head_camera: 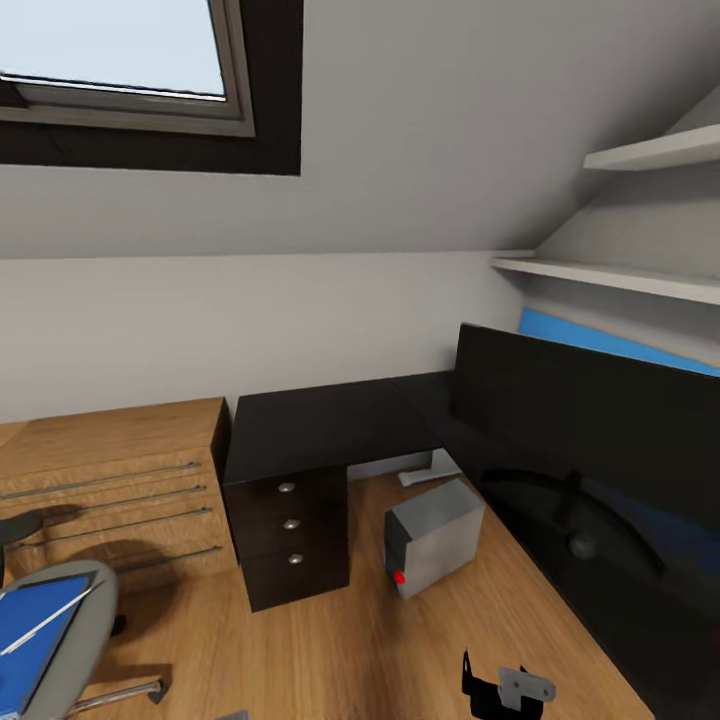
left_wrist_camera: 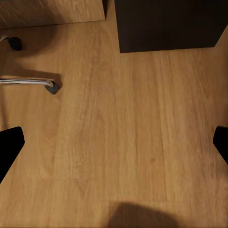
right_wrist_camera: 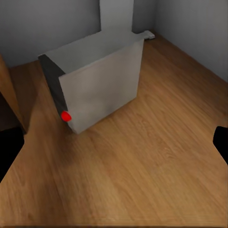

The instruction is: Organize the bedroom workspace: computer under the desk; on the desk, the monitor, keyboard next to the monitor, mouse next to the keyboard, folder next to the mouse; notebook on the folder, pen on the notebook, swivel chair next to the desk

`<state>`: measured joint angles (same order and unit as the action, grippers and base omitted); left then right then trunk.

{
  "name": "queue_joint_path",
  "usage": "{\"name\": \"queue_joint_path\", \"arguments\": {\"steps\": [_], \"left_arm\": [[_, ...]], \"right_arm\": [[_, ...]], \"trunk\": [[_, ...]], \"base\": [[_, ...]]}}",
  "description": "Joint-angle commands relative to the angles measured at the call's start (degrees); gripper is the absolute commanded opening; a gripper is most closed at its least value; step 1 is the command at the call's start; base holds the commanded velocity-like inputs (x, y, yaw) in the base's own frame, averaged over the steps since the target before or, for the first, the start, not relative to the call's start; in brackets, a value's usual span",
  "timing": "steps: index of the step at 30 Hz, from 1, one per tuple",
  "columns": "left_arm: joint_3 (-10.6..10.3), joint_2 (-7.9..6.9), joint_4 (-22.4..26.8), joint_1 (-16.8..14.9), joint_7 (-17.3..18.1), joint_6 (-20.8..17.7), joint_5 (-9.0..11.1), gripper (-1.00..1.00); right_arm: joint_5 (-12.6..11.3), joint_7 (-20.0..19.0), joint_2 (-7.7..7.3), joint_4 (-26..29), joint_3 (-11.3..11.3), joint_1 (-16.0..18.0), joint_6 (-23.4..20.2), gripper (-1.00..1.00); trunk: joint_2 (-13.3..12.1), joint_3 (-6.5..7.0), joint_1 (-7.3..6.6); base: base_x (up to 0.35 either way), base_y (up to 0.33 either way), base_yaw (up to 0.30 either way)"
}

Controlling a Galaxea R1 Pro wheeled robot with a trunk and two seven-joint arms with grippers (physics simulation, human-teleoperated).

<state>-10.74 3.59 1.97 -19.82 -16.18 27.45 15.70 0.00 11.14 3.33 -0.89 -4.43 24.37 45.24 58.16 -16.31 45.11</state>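
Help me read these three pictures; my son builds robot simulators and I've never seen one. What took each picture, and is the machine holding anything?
These are simulator renders from a wheeled robot with two arms. The large picture comes from its head camera: a bedroom with a black desk, a big monitor close at the right, and a grey computer on the floor beneath the desk. A swivel chair at lower left carries a blue folder and a pen. The other two pictures come from cameras beside each claw. The left claw looks down at bare wooden floor; the right claw faces the computer. Both claws are open and hold nothing.
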Motion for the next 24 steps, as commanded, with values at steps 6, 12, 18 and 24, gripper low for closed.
{"name": "queue_joint_path", "arguments": {"steps": [6,12,18,24], "left_arm": [[-0.5,0.01,0.0,0.0,-0.3,0.1,0.4,1.0],[-0.5,0.01,0.0,0.0,-0.3,0.1,0.4,1.0],[-0.5,0.01,0.0,0.0,-0.3,0.1,0.4,1.0],[-0.5,0.01,0.0,0.0,-0.3,0.1,0.4,1.0]], "right_arm": [[0.0,-0.2,0.01,-0.1,-0.4,0.1,0.2,1.0],[0.0,-0.2,-0.03,0.0,-0.4,0.1,0.2,1.0],[0.0,-0.2,0.0,0.1,-0.5,0.1,0.2,1.0],[-0.1,-0.2,0.02,0.1,-0.5,0.1,0.2,1.0]], "trunk": [[0.1,-0.62,0.0],[0.1,-0.89,0.0],[0.1,-0.91,0.0],[0.1,-0.91,0.0]], "base": [[0.0,0.0,-0.001],[0.0,0.0,-0.159],[0.0,0.0,-0.284],[0.0,0.0,-0.11]]}}
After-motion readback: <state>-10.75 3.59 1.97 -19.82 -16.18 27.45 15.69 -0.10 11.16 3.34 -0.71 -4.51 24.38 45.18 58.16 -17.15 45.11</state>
